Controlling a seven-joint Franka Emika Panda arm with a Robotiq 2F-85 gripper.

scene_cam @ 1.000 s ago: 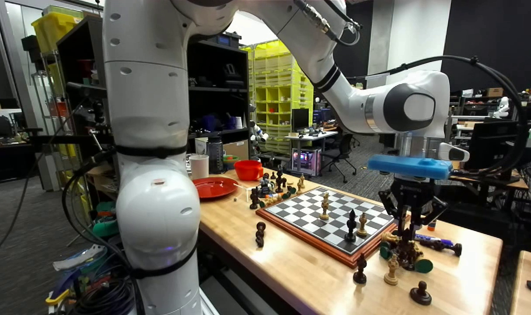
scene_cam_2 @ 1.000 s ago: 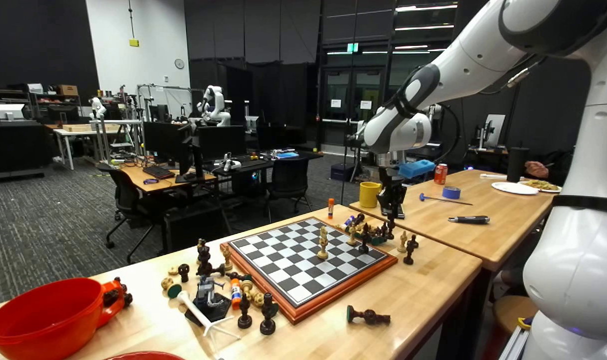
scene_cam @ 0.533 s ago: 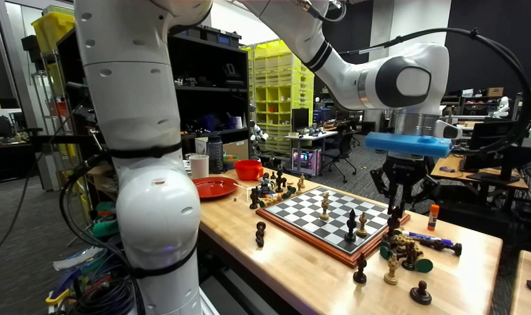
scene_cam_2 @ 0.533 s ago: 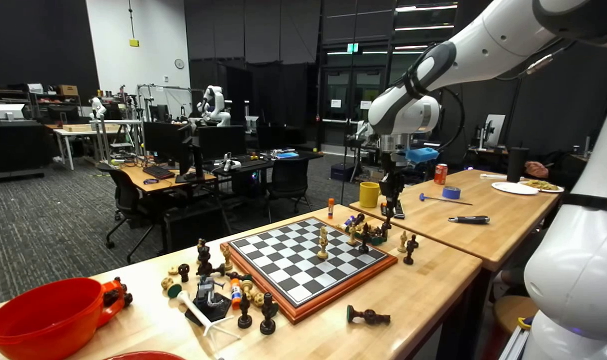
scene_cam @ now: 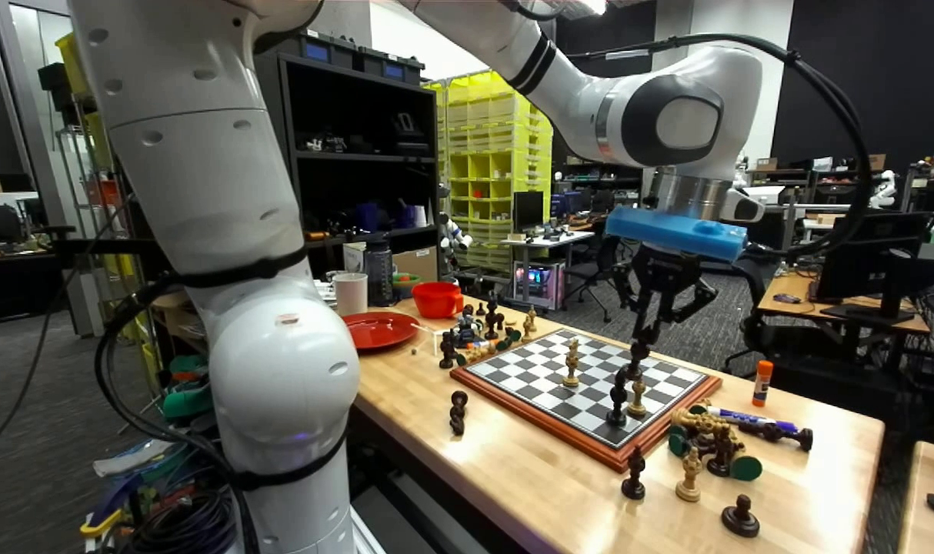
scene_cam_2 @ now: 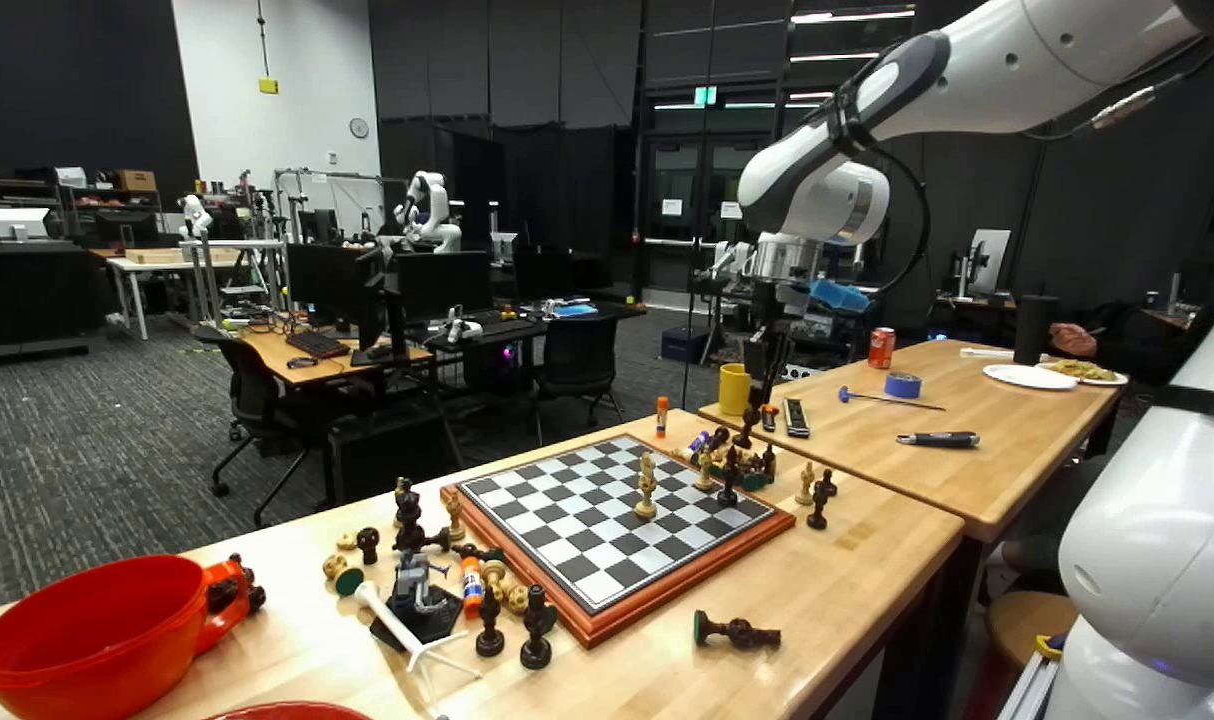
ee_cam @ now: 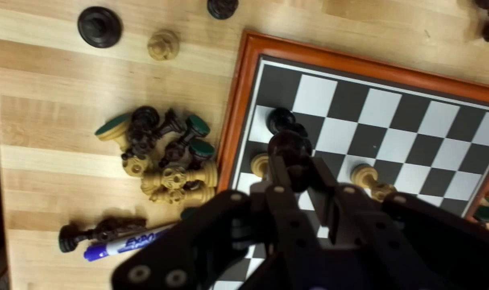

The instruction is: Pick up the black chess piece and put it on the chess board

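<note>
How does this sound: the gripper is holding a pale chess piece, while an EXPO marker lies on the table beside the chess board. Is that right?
Not quite: the chess piece in the gripper is dark, not pale, as the wrist view shows. The rest stands: an EXPO marker lies on the table beside the chess board.

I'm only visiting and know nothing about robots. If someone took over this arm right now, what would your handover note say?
Gripper: shut on the black chess piece, holding it in the air.
Where: it hangs over the chess board, on which another black piece and two light pieces stand.
Done: the piece is picked up.
Left: lower it onto a square, let go, back away. The standing black piece looks close, so a slow descent seems wise.
</note>
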